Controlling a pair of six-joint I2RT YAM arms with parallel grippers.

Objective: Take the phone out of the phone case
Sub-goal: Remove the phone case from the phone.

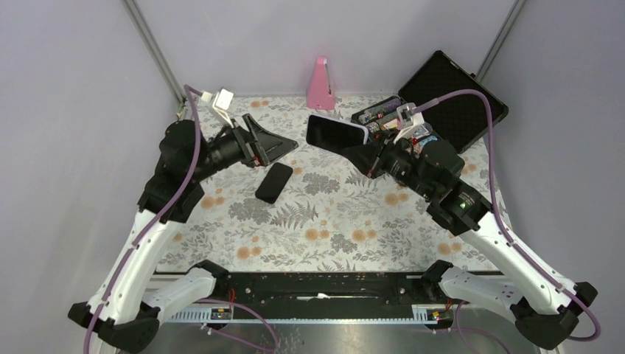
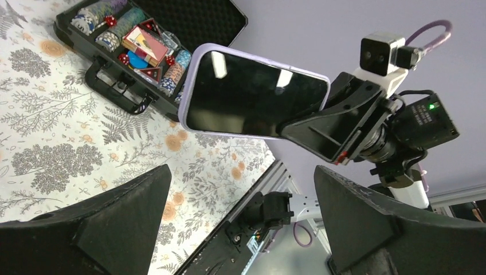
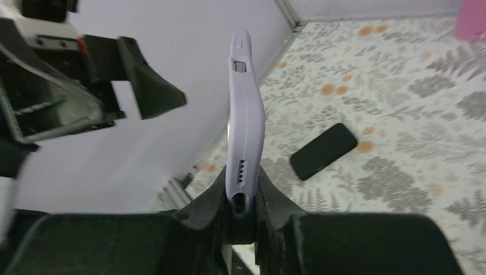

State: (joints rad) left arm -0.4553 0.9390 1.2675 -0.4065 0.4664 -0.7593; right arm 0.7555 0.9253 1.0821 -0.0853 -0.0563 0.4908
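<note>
— Lilac case [image 3: 245, 114], bowed edge-on at our right wrist, its end pinched in the right gripper [image 3: 243, 200].
— From above we see the black phone [image 1: 274, 182] on the table [image 1: 332, 221], left gripper [image 2: 240, 169] gaping empty.

- Left gripper [image 2: 242, 172]: fingers spread wide, well apart from the case [image 2: 252, 94].
- Right gripper [image 2: 314, 114] clamps one end of the lilac case, held in the air with its dark glossy face toward the camera.
- Open chip box [image 2: 132, 51] sits on the floral table [image 2: 69, 132], beyond the case.
</note>
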